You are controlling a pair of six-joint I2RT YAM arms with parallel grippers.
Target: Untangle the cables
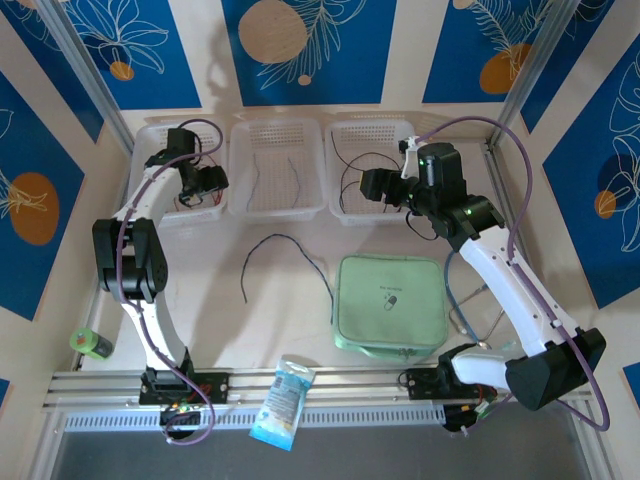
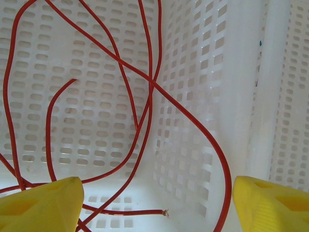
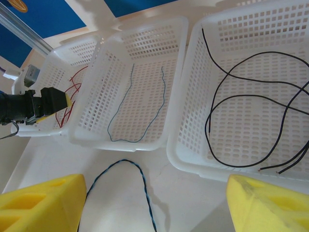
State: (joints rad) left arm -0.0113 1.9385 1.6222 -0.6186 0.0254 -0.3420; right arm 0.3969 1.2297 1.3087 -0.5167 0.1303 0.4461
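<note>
— Three baskets in a row, so where do the cables (image 3: 72,92) sit?
— Take the middle basket (image 1: 278,210) as the mark. A thin blue-grey cable (image 3: 164,94) lies inside it. The red cables (image 2: 150,96) loop over one another in the left basket (image 1: 150,135), right next to it. The black cables (image 3: 208,121) cross each other in the right basket (image 1: 372,126), on its other side.
— Anything outside the baskets?
— A blue and a black cable (image 1: 280,237), twisted together, lie in an arch on the table (image 1: 220,330), just in front of the middle basket.
— How is the left gripper (image 2: 154,203)?
— It points into the left basket, by the wall nearest the middle basket. Its jaws are spread wide. Red cable runs between the yellow fingers (image 2: 43,205), but nothing is pinched.
— And the right gripper (image 3: 154,205)?
— Also spread wide and empty. It hangs to the right of the middle basket, at the near left part of the right basket.
— What else is around?
— A green pouch (image 1: 390,300) lies on the table, in front of the middle basket and to its right. A blue-and-white packet (image 1: 282,400) lies straight in front of the middle basket, at the table's near edge.
</note>
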